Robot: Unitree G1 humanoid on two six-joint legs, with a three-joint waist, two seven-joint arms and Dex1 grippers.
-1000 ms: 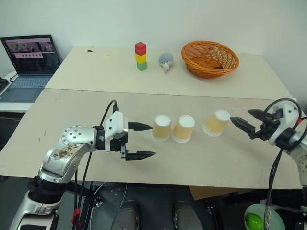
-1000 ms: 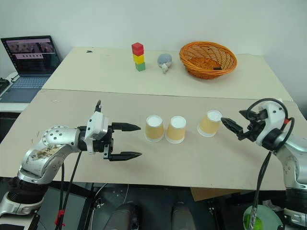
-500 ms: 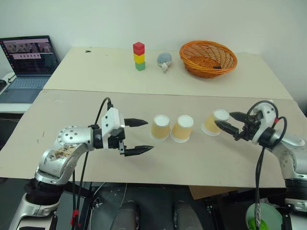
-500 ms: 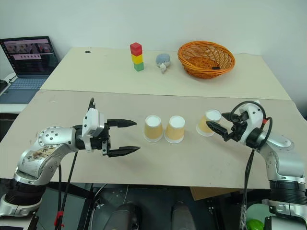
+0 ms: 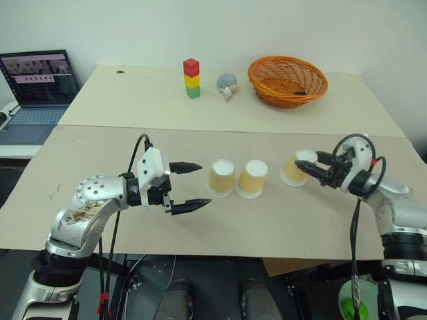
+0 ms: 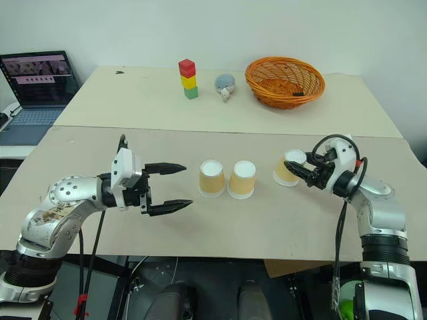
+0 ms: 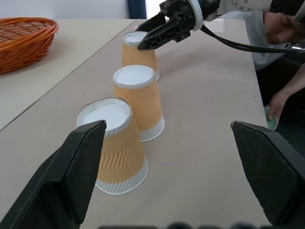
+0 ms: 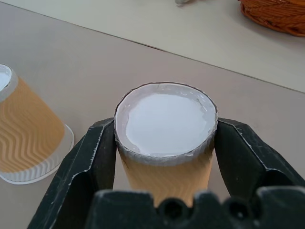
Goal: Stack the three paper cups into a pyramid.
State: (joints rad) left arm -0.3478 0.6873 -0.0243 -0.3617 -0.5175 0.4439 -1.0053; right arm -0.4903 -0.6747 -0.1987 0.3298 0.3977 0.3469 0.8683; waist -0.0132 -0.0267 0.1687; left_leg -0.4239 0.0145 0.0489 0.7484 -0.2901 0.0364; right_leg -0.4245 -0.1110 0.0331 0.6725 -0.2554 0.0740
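On far part of table: basket [image 5: 287, 81], block tower [image 5: 192, 78]; off its left side: laptop [image 5: 40, 87].

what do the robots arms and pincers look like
Both arms are silver-grey metal with rounded joint housings. The left arm shows scuffed, brownish wear patches and a dotted ring at one joint. Each ends in a white block carrying a pincer: left pincer, right pincer, each with two pointed black fingers. Black cables loop over both wrists.

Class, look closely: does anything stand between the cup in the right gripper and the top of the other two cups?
Nothing visible does. Bare table separates the held cup, clamped by the right gripper, from the two cups.
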